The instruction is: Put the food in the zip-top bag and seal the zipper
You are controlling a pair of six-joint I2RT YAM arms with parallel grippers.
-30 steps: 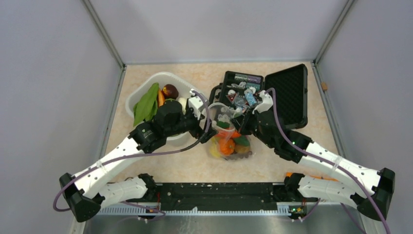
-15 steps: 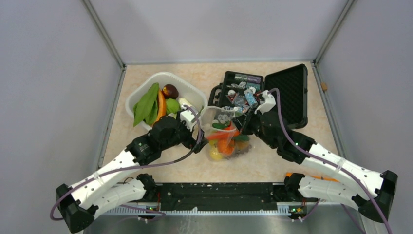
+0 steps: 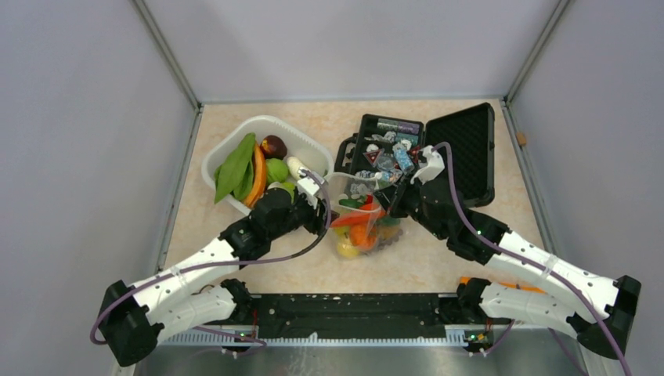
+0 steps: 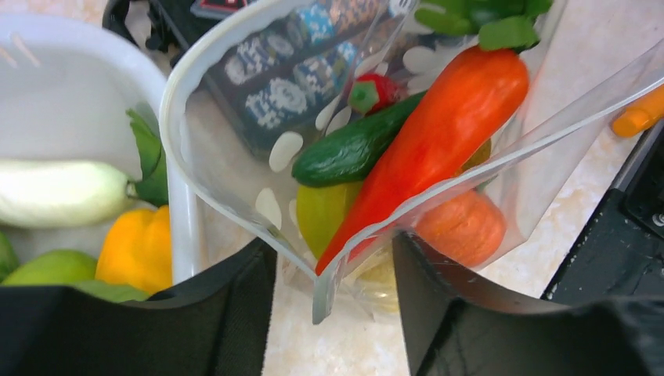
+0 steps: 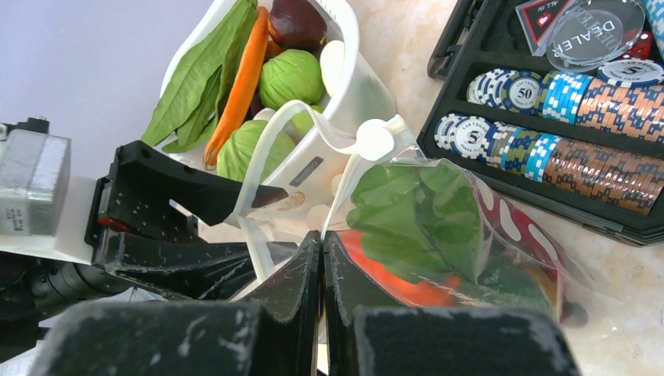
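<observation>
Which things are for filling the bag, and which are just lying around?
For the job: clear dotted plastic zip-top bag, its whitish zipper strip, long red-orange toy vegetable, dark green toy cucumber, green toy leaves.
Just lying about: black hard case, round poker chips.

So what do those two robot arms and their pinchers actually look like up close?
The left arm and right arm have white tube-like segments dotted with small dark holes, linked by chunky black joints. A thin purple cable loops along each. The left gripper and right gripper are matte black, each with two flat, blunt fingers and a small white block at the wrist.
</observation>
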